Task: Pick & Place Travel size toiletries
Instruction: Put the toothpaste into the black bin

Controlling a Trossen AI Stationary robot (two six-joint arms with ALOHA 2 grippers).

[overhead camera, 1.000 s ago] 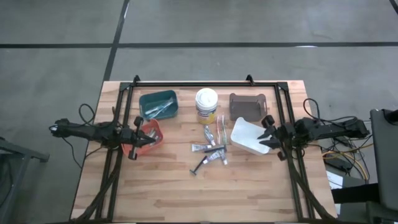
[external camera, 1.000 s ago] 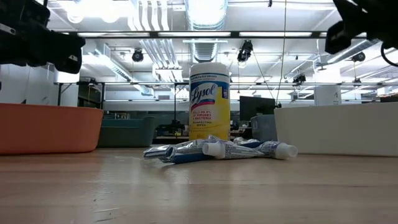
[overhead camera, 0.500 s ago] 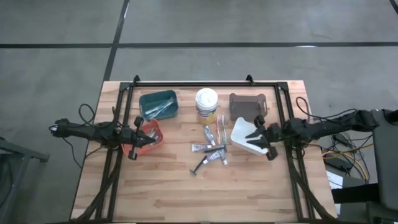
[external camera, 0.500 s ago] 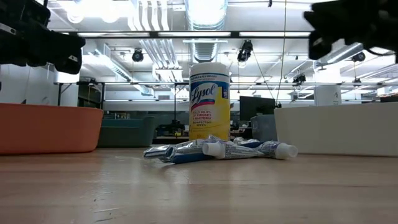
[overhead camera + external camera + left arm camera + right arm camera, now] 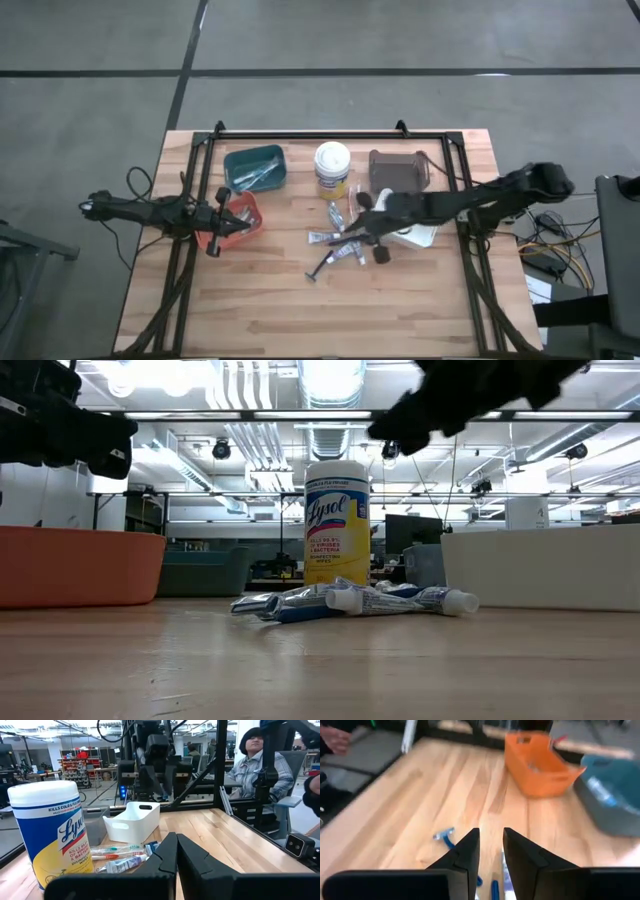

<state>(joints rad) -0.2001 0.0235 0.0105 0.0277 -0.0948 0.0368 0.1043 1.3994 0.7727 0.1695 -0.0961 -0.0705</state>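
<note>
The travel size toiletries (image 5: 340, 240) lie in a loose pile at the table's middle: small tubes, toothbrushes (image 5: 112, 851) and a dark-handled razor (image 5: 318, 268). They also show as tubes (image 5: 350, 600) in the low view. My right gripper (image 5: 347, 232) reaches in from the right, above the pile. Its fingers (image 5: 490, 845) stand a narrow gap apart with nothing between them, over a blue razor (image 5: 445, 836). My left gripper (image 5: 245, 225) waits shut and empty over the orange bin (image 5: 235, 215). Its fingers (image 5: 176, 851) point level at the pile.
A white tub with a yellow label (image 5: 332, 168) stands just behind the pile. A teal bin (image 5: 255, 168) and a brown bin (image 5: 398, 170) sit at the back. A white bin (image 5: 415, 235) lies partly under my right arm. A person (image 5: 260, 765) sits beyond the table's right side.
My right gripper has swung from the table's right edge toward its left, passing over the white bin. It now hangs above the pile, tipped down toward it. The toiletries have not moved.
</note>
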